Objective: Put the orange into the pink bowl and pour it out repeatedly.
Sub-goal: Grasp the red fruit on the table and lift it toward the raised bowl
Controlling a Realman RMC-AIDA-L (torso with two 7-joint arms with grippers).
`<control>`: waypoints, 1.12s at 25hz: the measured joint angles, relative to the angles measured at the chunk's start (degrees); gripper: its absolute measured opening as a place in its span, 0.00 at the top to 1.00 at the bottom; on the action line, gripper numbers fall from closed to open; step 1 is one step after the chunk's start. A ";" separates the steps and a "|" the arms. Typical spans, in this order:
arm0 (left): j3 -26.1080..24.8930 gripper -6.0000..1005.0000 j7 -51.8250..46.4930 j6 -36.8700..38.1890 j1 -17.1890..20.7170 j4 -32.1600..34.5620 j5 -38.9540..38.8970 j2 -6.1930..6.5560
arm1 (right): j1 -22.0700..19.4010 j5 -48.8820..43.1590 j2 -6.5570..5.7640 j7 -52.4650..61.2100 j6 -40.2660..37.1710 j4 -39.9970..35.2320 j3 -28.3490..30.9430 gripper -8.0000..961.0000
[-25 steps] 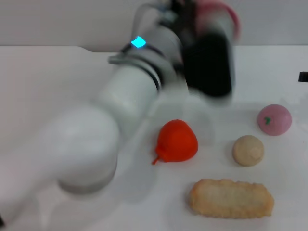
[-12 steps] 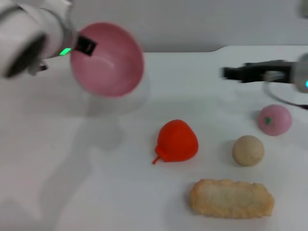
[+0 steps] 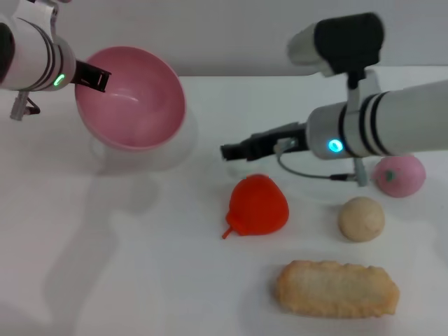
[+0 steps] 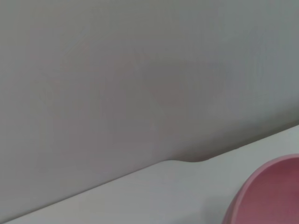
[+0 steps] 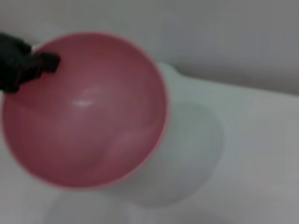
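- The pink bowl is held above the white surface at the far left, tilted so that its opening is turned toward the front; a soft shadow is cast on the surface below it
- The bowl is gripped at its upper left rim by the left hand, whose dark fingers are closed over the rim; the same grip is seen in the right wrist view, where the fingers are pinched on the edge of the bowl
- No fruit is seen inside the bowl; its inner wall is bare and glossy
- In the left wrist view only a part of the bowl rim is shown at one corner
- The orange is lying on the surface near the middle, well apart from the bowl, with its small pointed tip directed to the front left
- The right hand is held in the air just behind and above the orange, not touching it; whether its fingers are spread or closed cannot be told
- A beige ball is lying to the right of the orange, and a pink ball with a green mark is behind it, partly hidden by the right arm
- A long bread-like piece is lying at the front right of the surface
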 joint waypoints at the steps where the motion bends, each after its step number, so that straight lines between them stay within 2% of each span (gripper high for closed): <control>1: -0.01 0.95 0.03 -0.02 -0.12 -0.14 -0.06 0.00 | 0.38 1.14 0.01 0.01 -0.03 0.93 -0.67 0.28; 20: 0.44 0.95 0.44 0.23 -1.83 -0.78 -0.60 0.04 | 0.91 5.16 0.14 0.95 0.25 6.70 -4.11 0.36; 25: 0.45 0.95 0.85 0.22 -1.98 -0.83 -0.72 -0.01 | 3.55 5.18 0.05 2.22 0.15 12.04 -4.37 0.38; 28: 0.44 0.95 1.10 0.18 -2.08 -0.83 -0.74 -0.06 | 4.23 5.08 -0.03 1.92 0.32 12.83 -5.21 0.40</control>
